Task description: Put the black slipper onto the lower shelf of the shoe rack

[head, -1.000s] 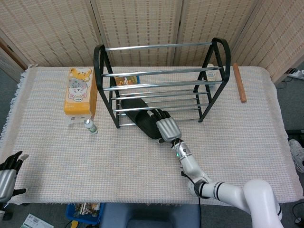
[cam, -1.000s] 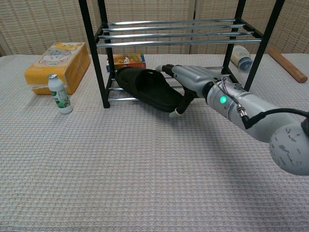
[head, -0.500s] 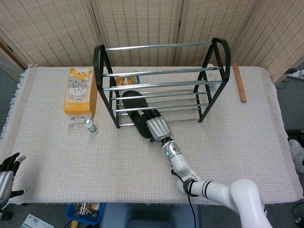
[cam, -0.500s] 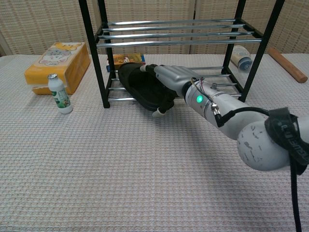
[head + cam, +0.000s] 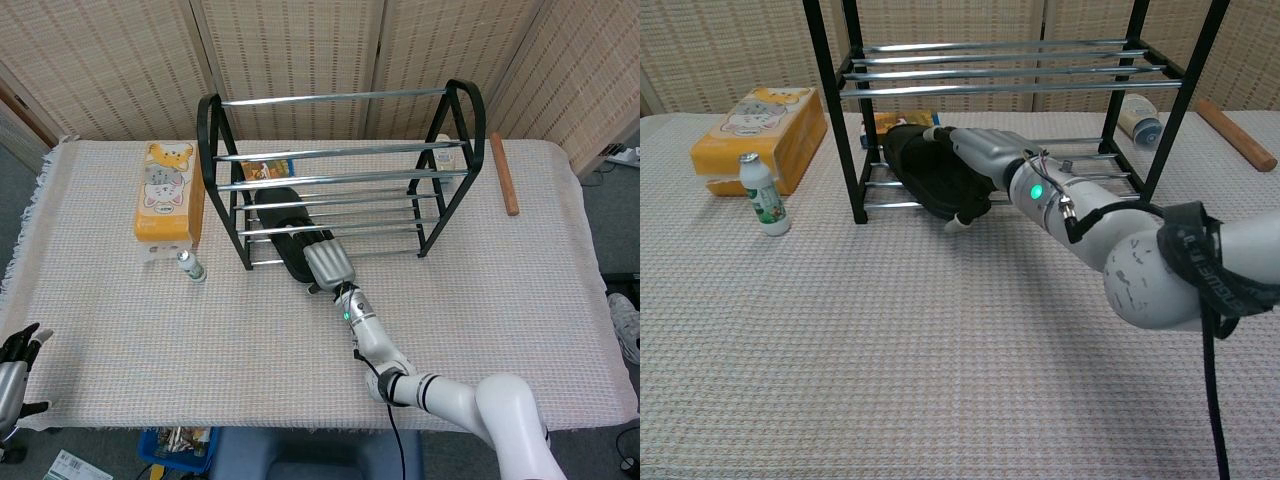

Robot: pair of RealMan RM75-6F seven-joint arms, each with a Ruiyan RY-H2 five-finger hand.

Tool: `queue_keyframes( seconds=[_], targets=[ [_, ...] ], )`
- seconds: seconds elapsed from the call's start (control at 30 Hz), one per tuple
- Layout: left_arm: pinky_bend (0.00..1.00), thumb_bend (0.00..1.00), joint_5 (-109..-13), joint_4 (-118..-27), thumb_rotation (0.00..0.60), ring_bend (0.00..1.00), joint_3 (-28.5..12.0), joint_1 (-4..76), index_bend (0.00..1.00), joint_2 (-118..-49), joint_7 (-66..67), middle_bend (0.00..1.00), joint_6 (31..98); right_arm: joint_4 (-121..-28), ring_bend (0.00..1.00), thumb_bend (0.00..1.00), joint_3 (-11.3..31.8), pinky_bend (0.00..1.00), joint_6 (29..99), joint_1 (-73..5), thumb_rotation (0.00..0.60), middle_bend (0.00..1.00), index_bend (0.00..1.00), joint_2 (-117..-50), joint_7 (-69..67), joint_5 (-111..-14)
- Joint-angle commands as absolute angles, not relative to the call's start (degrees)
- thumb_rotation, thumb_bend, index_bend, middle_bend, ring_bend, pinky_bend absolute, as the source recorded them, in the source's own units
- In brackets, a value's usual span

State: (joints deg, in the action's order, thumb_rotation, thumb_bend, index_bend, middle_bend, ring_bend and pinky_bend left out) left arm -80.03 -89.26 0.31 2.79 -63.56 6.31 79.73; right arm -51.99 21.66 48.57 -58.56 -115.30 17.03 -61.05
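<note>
Black slipper under rack bars, bottle aside

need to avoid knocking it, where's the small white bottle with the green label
In both views the small white bottle with the green label stands upright left of the black metal shoe rack, beside the orange tissue box.

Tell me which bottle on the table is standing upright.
The small green-labelled bottle beside the yellow tissue box, left of the shoe rack, stands upright. The other bottle, behind the rack's right end, lies on its side.
</note>
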Motion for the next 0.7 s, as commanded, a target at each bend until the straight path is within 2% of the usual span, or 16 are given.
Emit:
queue_keyframes(
  seconds=[0.03,0.43,0.7],
  targets=[
    [0.25,0.17,-80.1,-89.4,0.6,0.11,0.2,2.9,0.16,-63.6,6.4,0.08,79.7,-57.1,0.0,0.0,19.7,0.06,50.3,-55.9,0.6,0.0,0.0,-112.1,16.9,-62.4],
    [0.25,0.18,-81.4,-91.6,0.6,0.11,-0.7,4.5,0.16,-63.1,7.8,0.09,79.5,-87.5,0.0,0.0,12.5,0.06,57.3,-44.1,0.6,0.0,0.0,-91.5,25.6,-60.4],
    [0.25,0.18,-82.2,-94.0,0.6,0.11,-1.8,6.2,0.16,-63.2,10.5,0.08,79.5,-100.2,0.0,0.03,4.9,0.06,65.1,-34.7,0.6,0.0,0.0,-79.0,23.5,-66.6]
  ],
)
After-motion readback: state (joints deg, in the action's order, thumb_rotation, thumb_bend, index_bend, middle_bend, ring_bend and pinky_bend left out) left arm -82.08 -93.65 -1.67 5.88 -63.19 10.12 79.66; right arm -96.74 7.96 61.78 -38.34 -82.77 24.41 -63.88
